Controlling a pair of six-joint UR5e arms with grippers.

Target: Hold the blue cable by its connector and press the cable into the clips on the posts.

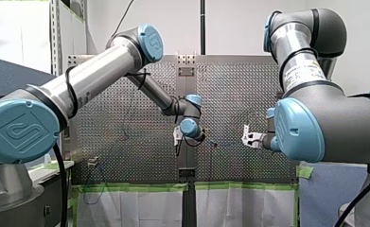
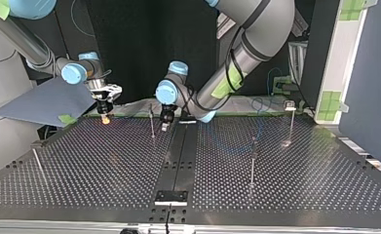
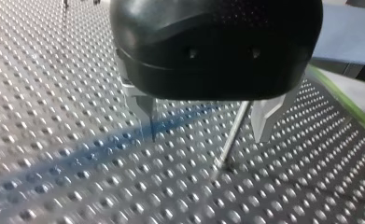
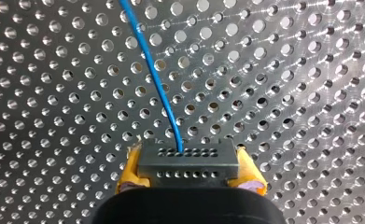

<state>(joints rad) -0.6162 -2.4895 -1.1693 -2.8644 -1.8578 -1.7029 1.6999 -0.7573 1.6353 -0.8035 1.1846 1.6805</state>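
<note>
In the front view, my left gripper (image 1: 178, 138) hangs low over the table (image 1: 107, 142) near its middle seam. The left wrist view shows its two metal fingers (image 3: 143, 105) standing apart, with a thin post (image 3: 231, 133) rising from the table between them, closer to one finger than to the other. The cable (image 3: 101, 149) runs as a blurred blue streak over the holes and passes by the other finger. It seems to lie just beside that finger's tip, though the blur hides whether the two touch. Further right in the front view, the cable shows faintly in the gap between the two grippers, and my right gripper (image 1: 247, 138) is at its far end, well apart from the left one. In the right wrist view, that gripper's yellow pads (image 4: 129, 169) are clamped on both ends of the black connector (image 4: 187, 158). The cable leaves the connector's upper row of holes and runs away ahead of the gripper over the table.
</note>
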